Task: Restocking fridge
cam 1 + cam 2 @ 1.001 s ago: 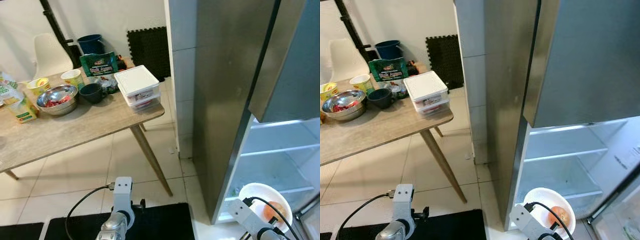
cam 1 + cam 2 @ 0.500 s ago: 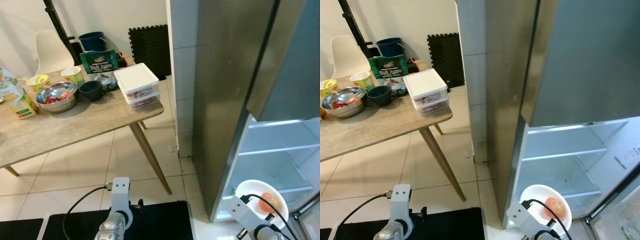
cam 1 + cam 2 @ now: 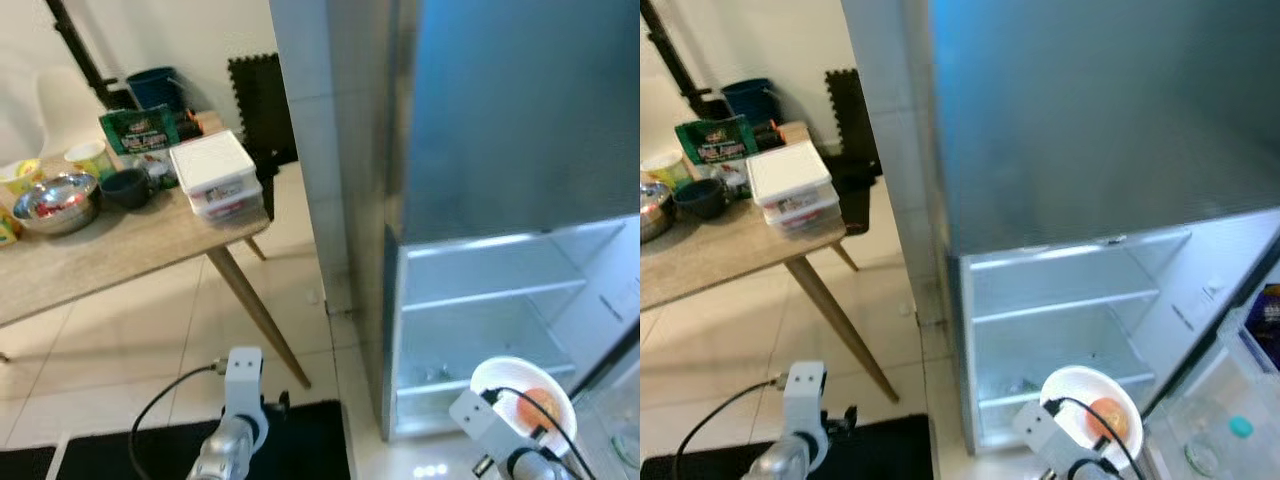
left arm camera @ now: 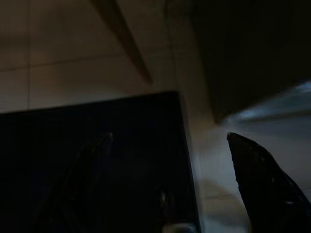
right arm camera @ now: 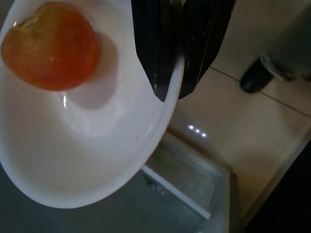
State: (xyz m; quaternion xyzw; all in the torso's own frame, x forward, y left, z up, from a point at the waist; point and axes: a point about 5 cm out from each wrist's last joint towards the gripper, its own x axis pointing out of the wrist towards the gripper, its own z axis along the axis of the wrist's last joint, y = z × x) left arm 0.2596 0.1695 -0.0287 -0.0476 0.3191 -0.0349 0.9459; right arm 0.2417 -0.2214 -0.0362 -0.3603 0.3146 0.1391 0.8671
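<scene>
one white bowl [image 5: 87, 145] with a tomato [image 5: 48, 46] loose inside, held low at the right, just in front of the open fridge [image 3: 1080, 300] and its lit lower shelves. right gripper [image 5: 177, 63] has its fingers [image 5: 204, 43] closed on the bowl's near rim, one inside the wall and one outside, so the bowl sticks out past the fingertips with the tomato on the far side of the basin, apart from the fingers. my read: bowl is stiff, smooth, likely ceramic or hard plastic, so breakable and slippery at a rim pinch; the round tomato will roll if the bowl tips, so keep it level. rim is the only sensible hold here. left gripper [image 4: 170, 194] hangs idle low over a dark mat [image 3: 300, 440], fingers apart, holding nothing. tabletop [image 3: 110, 250] with containers sits far left.
</scene>
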